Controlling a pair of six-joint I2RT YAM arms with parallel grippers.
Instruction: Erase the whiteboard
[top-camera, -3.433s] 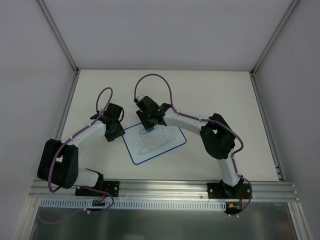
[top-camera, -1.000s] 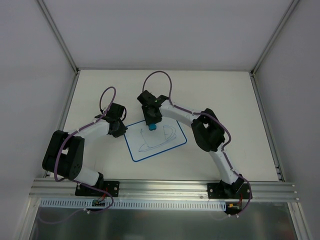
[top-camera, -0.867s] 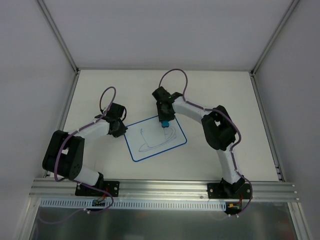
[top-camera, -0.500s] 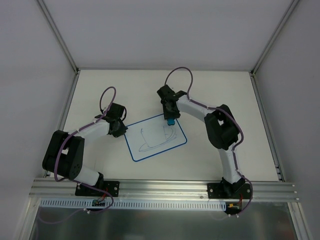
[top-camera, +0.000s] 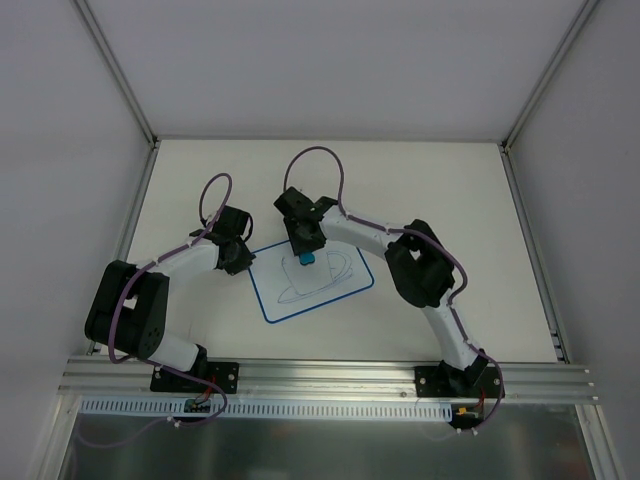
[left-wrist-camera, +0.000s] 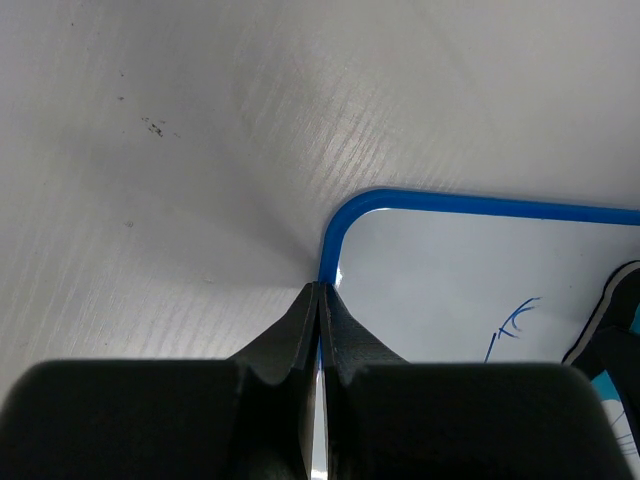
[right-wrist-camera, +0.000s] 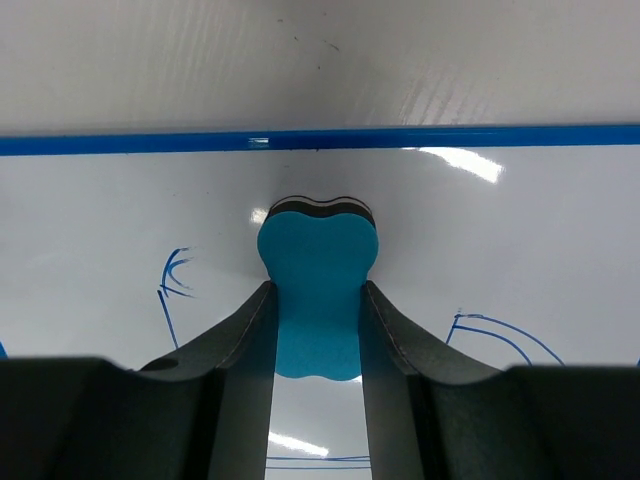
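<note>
The whiteboard lies tilted on the table, white with a blue border and a partly wiped blue line drawing. My right gripper is shut on the bright-blue eraser and presses it onto the board's upper middle. In the right wrist view the eraser sits between the fingers on the whiteboard, with pen lines on both sides. My left gripper is at the board's upper left corner. In the left wrist view its jaws are shut on the whiteboard's blue edge.
The white table is walled by white panels, with metal posts at the back corners. An aluminium rail carrying both arm bases runs along the near edge.
My right gripper swept the eraser right to the board's upper right edge, then back left to the upper middle. Parts of the drawing's top are gone. The left arm stayed put over the last second.
</note>
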